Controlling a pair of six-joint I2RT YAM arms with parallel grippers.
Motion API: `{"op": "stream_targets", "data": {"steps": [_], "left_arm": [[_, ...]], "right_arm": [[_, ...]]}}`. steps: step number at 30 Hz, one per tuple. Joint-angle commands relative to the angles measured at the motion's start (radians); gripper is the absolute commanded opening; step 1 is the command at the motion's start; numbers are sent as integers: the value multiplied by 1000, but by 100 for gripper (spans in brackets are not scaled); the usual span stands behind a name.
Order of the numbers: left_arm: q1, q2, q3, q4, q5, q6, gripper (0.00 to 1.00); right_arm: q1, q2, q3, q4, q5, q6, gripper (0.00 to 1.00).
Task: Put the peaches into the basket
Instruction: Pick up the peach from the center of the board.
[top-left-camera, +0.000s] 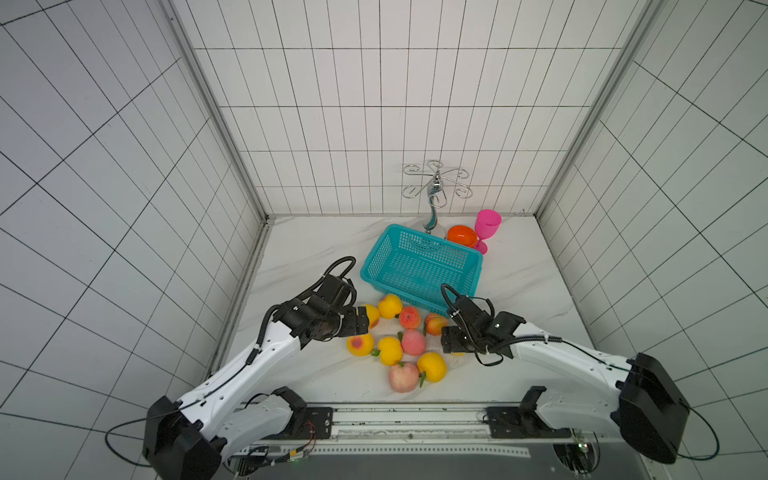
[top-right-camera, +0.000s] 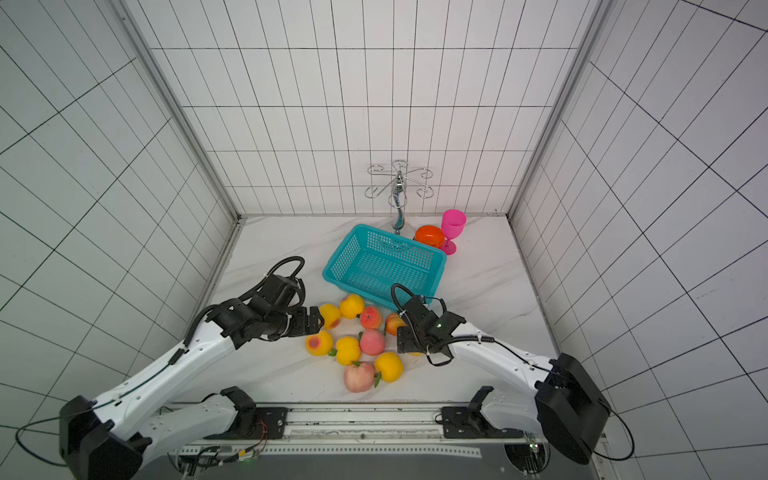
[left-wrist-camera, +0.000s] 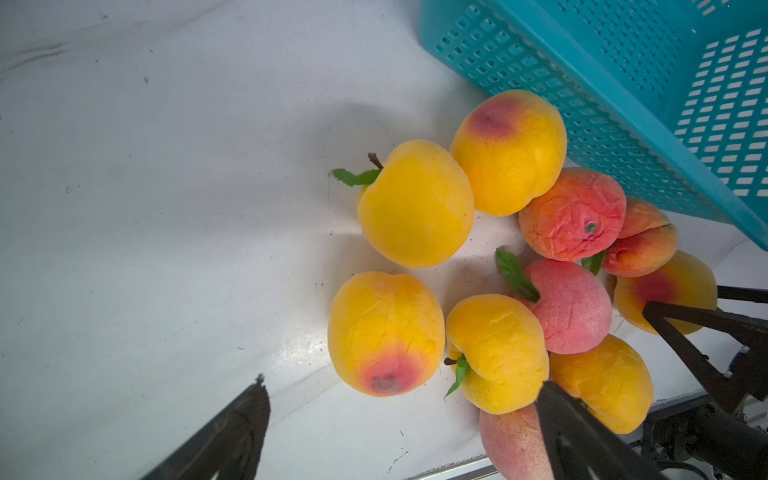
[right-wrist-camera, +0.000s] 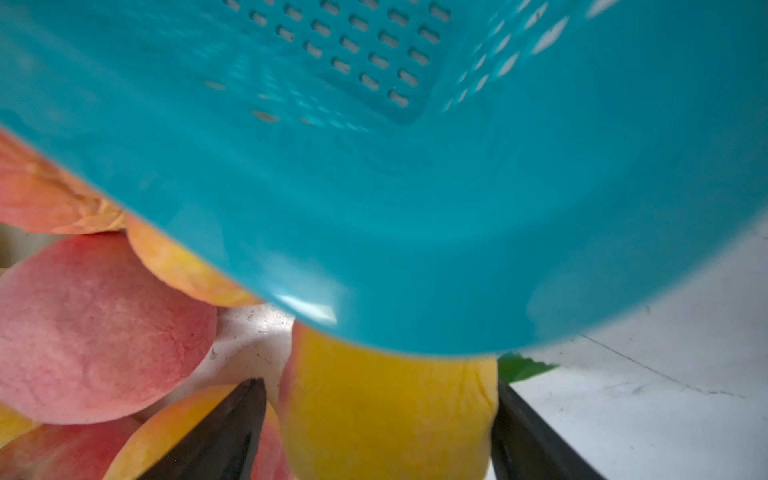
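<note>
Right gripper (right-wrist-camera: 380, 386) straddled a yellow peach (right-wrist-camera: 386, 419), clamp unclear, left gripper (left-wrist-camera: 402, 382) gaped empty: next, surely, squeeze and lift over the basket (top-left-camera: 375, 250) rim.

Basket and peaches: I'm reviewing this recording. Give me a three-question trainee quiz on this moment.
1. True or false: the basket already holds a peach.
2. Which gripper has a yellow peach between its fingers?
3. Fill in: the pink goblet stands beside an orange ____.

Key: 1 false, the basket is empty in both top views. 2 the right gripper. 3 bowl.
</note>
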Motion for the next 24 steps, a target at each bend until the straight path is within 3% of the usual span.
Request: {"op": "stream_targets", "data": {"steps": [1, 8, 15, 24], "left_arm": [[6, -24, -3, -8, 3, 4, 98], [5, -40, -8, -8, 3, -6, 98], [5, -60, -9, -9, 9, -19, 98], [6, -92, -10, -9, 23, -19, 98]], "right_arm": [[17, -11, -29, -12, 31, 20, 82], [21, 10, -29, -9, 34, 9, 75], [32, -32, -34, -41, 49, 9, 55], [101, -106, 47, -204, 120, 39, 54]]}}
